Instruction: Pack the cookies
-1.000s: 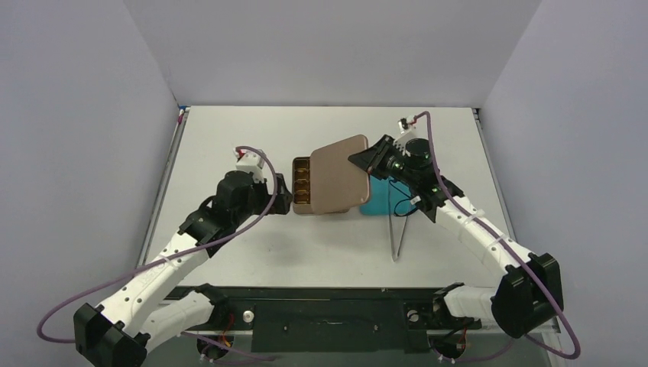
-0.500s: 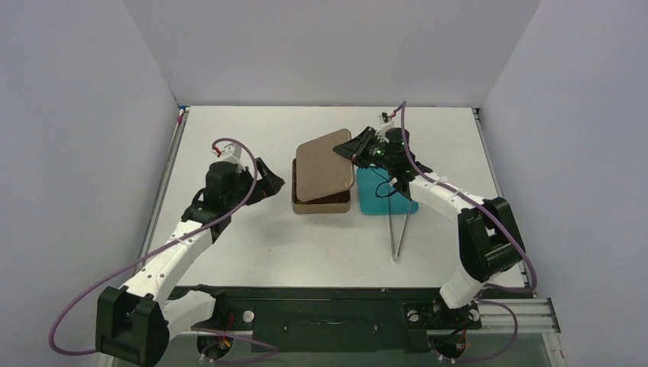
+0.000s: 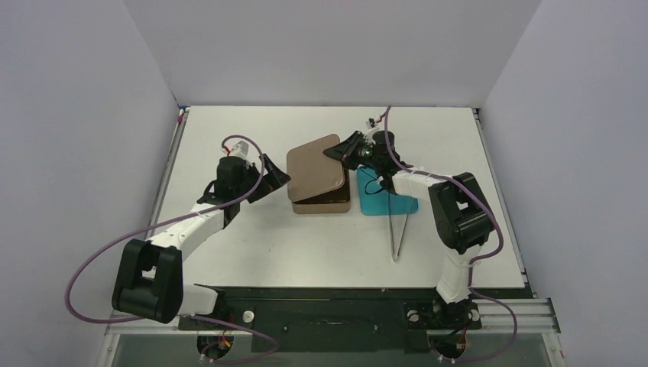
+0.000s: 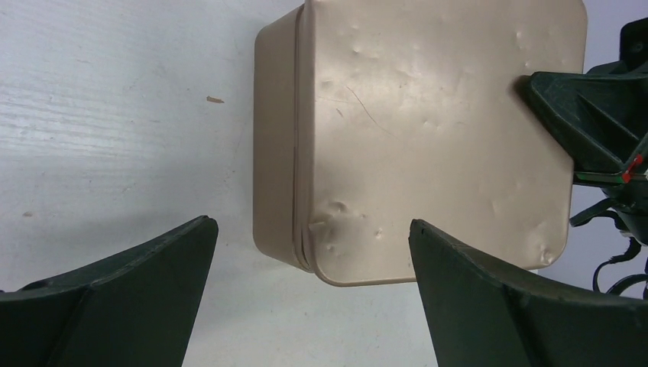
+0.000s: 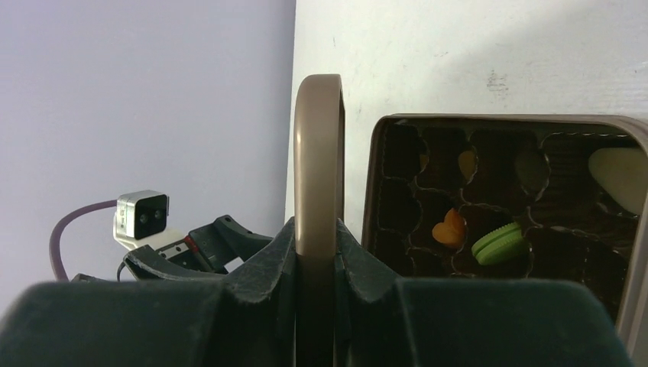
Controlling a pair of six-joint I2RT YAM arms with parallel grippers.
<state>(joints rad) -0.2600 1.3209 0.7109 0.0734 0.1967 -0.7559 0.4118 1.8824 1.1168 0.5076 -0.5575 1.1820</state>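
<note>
The cookies lie in the dark tray of the tan tin [image 5: 500, 126]: an orange one [image 5: 448, 227], a green one [image 5: 498, 242], a pale one [image 5: 620, 176] and a small yellow one [image 5: 467, 163]. My right gripper [image 5: 319, 252] is shut on the edge of the tan lid [image 5: 319, 153]. From above, the lid [image 3: 315, 167] hangs tilted over the tin [image 3: 325, 203], with the right gripper [image 3: 341, 153] at its right edge. My left gripper [image 3: 275, 177] stands open just left of the tin. In the left wrist view its fingers [image 4: 122, 290] frame the lid's [image 4: 443, 130] near corner without touching.
A teal mat [image 3: 386, 202] lies right of the tin, under the right arm. Long metal tweezers [image 3: 397, 233] lie on the table in front of it. The side wall of the tin [image 4: 275, 153] faces the left gripper.
The right gripper has carried the lid left and back, so it now hides the tin's contents from above. The left gripper has come down toward the tin, still open.
</note>
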